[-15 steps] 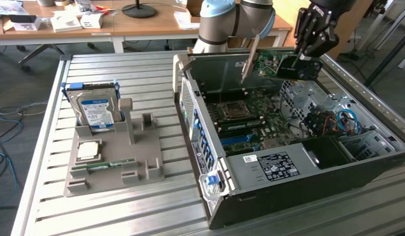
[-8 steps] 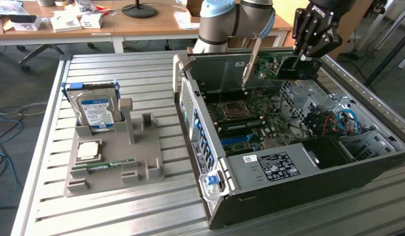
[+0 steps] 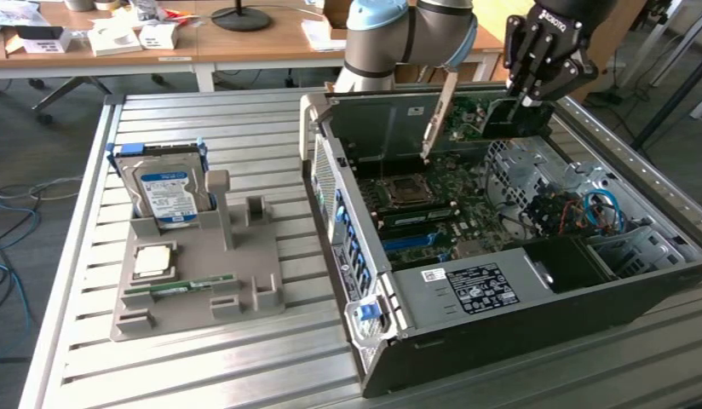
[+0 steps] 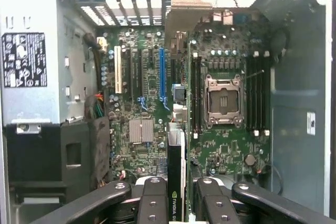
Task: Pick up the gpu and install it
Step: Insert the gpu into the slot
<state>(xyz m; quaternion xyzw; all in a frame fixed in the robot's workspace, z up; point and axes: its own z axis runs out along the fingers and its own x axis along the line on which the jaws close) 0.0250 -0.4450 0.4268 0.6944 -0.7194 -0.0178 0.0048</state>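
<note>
- Slatted metal worktop, bearing a grey parts holder at the exterior view's left and an open computer case at its right.
- Computer case, laid on its side, with the motherboard exposed.
- Parts holder, with a hard drive upright at its far end.
- Gripper, hanging over the far right part of the case, partly closed and clamped on the gpu.
- Gpu, held edge-on between the fingers, above the motherboard and apparently clear of it. Pickup done. Step in hand, by judgement: lining up for installation.
- Long blue slot, just beside the card's line. Seating likely to call for a card edge parallel over a slot and a straight, even press.
</note>
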